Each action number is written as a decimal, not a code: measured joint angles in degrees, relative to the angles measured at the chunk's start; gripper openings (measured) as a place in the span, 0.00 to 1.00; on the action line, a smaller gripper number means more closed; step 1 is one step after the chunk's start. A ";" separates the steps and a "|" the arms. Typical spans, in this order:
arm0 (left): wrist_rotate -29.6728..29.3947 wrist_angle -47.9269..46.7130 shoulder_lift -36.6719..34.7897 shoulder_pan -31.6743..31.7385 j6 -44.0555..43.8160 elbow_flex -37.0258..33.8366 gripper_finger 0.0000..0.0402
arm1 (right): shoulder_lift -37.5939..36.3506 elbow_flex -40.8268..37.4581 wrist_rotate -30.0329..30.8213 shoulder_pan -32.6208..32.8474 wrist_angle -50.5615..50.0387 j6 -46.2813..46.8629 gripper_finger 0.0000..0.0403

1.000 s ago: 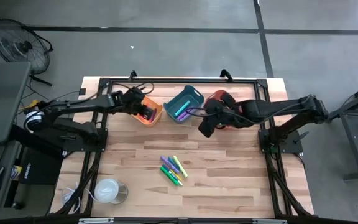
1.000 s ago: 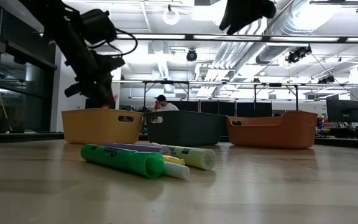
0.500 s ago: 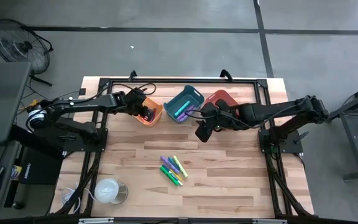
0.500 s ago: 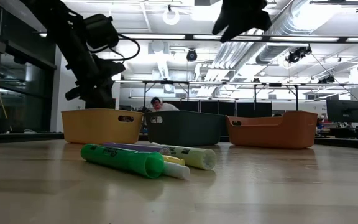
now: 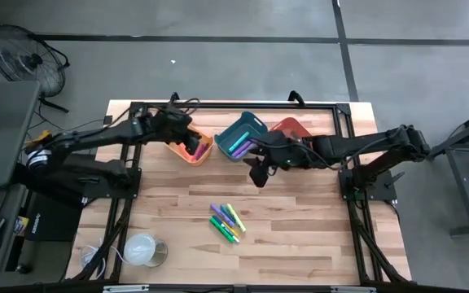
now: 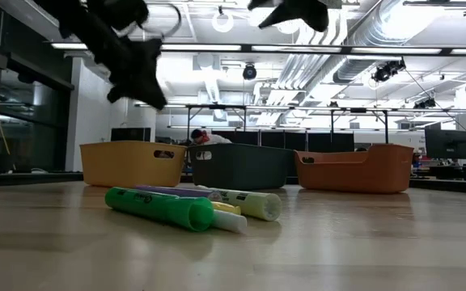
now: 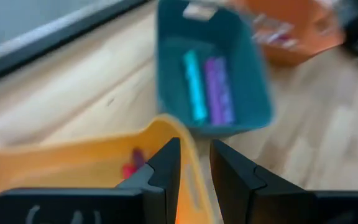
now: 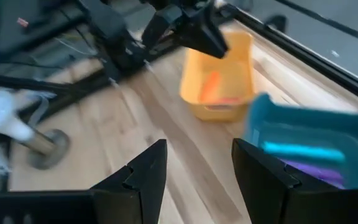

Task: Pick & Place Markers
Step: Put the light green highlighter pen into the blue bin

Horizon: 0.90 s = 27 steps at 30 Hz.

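Several markers [image 5: 226, 221] in green, yellow and purple lie flat in a loose heap on the wooden table [image 5: 300, 236], in front of three bins [image 6: 192, 206]. My left gripper [image 7: 194, 144] hangs over the yellow bin [image 5: 197, 155], slightly open with nothing between its fingers. Red and pink markers [image 7: 131, 165] lie in that bin. A cyan and a purple marker [image 7: 207, 87] lie in the teal bin [image 5: 241, 137]. My right gripper [image 5: 256, 174] hovers over bare wood in front of the teal bin, open and empty [image 8: 197, 149].
An orange-red bin [image 5: 288, 128] stands to the right of the teal one. A white round cup-like thing [image 5: 143, 249] sits near the front left corner. A black frame runs along the table's far and side edges [image 5: 234, 104]. Bare wood lies around the marker heap.
My left gripper has risen out of the yellow bin and now hangs well above its rim. My right gripper has swung from over the orange-red bin toward the table's left and near side, to a spot in front of the teal bin. The markers on the table have not moved.
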 joint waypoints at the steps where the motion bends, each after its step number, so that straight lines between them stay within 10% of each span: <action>1: 0.66 0.32 -1.53 0.00 0.92 0.04 0.21 | 0.22 0.00 -0.58 0.25 1.76 -0.87 0.42; 18: 10.64 -2.18 -21.14 -6.01 7.75 0.09 0.21 | 13.07 5.04 -4.87 4.51 10.93 3.96 0.42; 27: 4.97 -4.23 -23.05 -16.21 9.02 0.09 0.21 | 21.94 20.51 -7.24 5.32 -7.88 8.48 0.42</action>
